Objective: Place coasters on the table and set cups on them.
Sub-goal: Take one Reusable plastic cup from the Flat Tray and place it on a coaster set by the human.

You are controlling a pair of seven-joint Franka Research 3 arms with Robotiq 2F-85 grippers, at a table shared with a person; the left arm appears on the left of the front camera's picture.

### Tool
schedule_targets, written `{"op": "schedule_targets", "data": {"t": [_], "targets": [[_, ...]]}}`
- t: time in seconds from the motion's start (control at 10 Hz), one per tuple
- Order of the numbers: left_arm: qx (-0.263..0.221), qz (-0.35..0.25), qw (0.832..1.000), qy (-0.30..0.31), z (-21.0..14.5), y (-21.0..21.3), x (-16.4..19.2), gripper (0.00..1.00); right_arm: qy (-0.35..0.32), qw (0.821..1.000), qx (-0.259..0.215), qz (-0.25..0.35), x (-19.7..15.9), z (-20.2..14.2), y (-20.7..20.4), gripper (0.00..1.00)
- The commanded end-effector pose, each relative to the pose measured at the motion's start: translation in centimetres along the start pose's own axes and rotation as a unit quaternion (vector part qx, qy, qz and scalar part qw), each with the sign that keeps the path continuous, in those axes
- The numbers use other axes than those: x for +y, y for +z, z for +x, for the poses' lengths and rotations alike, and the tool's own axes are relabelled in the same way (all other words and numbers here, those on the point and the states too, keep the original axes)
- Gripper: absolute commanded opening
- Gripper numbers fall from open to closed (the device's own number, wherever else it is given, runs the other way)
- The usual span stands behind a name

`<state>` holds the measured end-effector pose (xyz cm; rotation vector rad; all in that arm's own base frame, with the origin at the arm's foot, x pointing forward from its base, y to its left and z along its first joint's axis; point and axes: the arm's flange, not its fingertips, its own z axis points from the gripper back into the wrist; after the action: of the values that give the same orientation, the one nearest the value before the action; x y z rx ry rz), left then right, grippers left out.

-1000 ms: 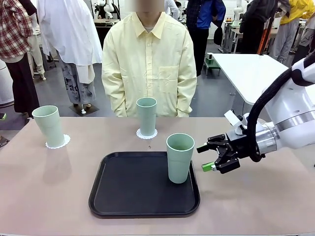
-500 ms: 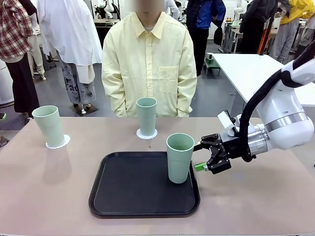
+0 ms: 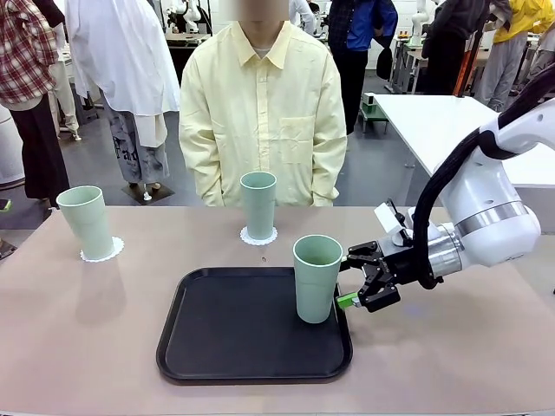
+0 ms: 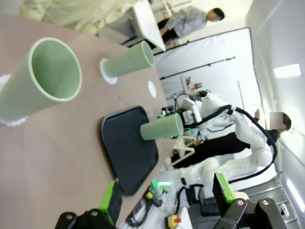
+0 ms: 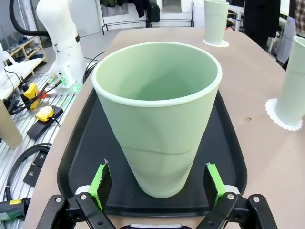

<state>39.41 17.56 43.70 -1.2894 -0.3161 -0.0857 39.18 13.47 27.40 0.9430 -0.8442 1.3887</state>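
Right tool (image 3: 349,279): black, green pads, on a white arm; jaws spread wide and holding nothing. In the right wrist view its two fingers (image 5: 100,180) rise on either side of the near cup, apart from the cup's wall.

Near cup (image 3: 316,278): pale mint-green tumbler, upright, just ahead of the right tool, between its spread fingers. It stands on the black tray (image 3: 225,334), at the tray corner closest to that tool, with no coaster under it.

Black tray: rounded rectangle, lying flat on the counter (image 3: 78,338), reaching away from the right tool past the near cup.

Middle cup (image 3: 258,204): upright on a white lacy coaster (image 3: 258,235), beyond the tray and well apart from the right tool, near the counter's far edge in front of a person in a pale yellow shirt (image 3: 263,113).

Far cup (image 3: 86,222): upright on a second coaster (image 3: 102,252), the farthest piece from the right tool, across the tray from it.

Third coaster (image 4: 151,88): bare, flat on the counter, seen from the left wrist well beyond the left tool and past the tray.

Left tool (image 4: 167,195): jaws apart, empty, held off the counter's edge; all three cups lie well ahead of it.
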Motion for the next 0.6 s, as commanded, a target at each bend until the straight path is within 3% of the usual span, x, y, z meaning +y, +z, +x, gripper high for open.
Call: {"op": "schedule_targets", "data": {"t": [0.0, 0.5], "targets": [[-0.002, 0.0, 1.0, 0.002, -0.1, 0.1, -0.2, 1.0, 0.015, 1.0, -0.005, -0.014, -0.5, -0.3, -1.5, 1.0], [-0.002, 0.0, 1.0, 0.002, -0.1, 0.1, -0.2, 1.0, 0.013, 1.0, -0.008, 0.007, -0.7, -0.1, -3.7, 1.0]]}}
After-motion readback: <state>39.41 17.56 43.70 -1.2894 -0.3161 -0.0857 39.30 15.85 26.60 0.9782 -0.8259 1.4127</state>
